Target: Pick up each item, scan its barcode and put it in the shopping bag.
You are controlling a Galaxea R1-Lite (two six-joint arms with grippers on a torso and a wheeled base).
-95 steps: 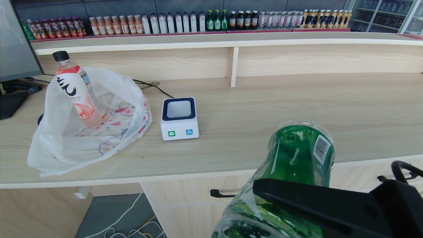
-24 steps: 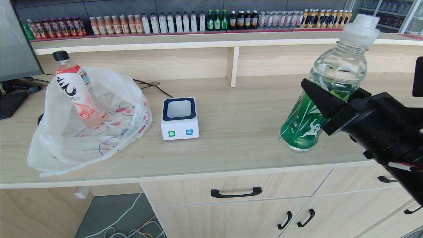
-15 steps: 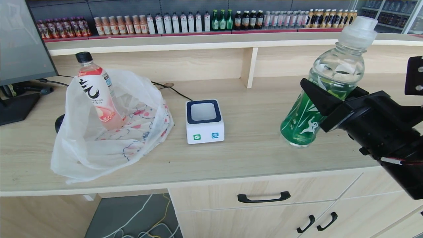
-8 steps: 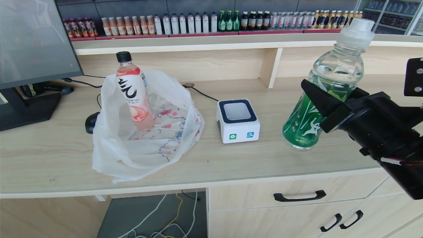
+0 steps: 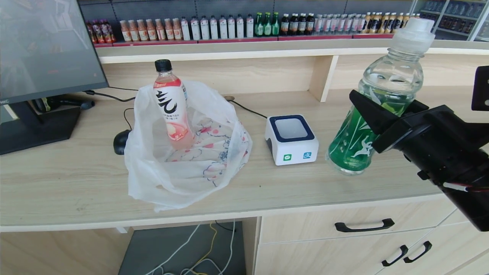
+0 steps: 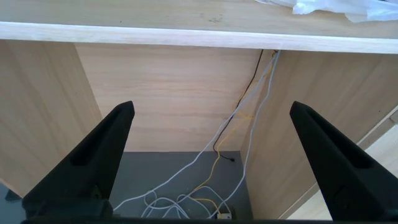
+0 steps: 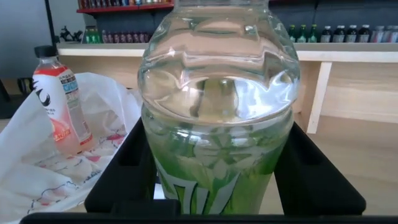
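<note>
Tipped low earlier, the green bottle (image 5: 365, 133) is now upright, and our view has panned. We pinch it in our right gripper (image 5: 386, 110) just beside the scanner (image 5: 291, 139), opposite the shopping bag (image 5: 183, 175). Our left gripper (image 6: 211, 155) hangs spread, empty. The pink bottle (image 5: 172, 110) is bagged; we judge this one still needs bagging.

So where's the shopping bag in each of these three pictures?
Head view: the shopping bag lies on the counter, left of the scanner, holding the pink bottle.
Left wrist view: a bit of its white plastic lies at the counter's front edge.
Right wrist view: the bag sits left of the green bottle.
Shared landmark: the light wooden counter.
</note>
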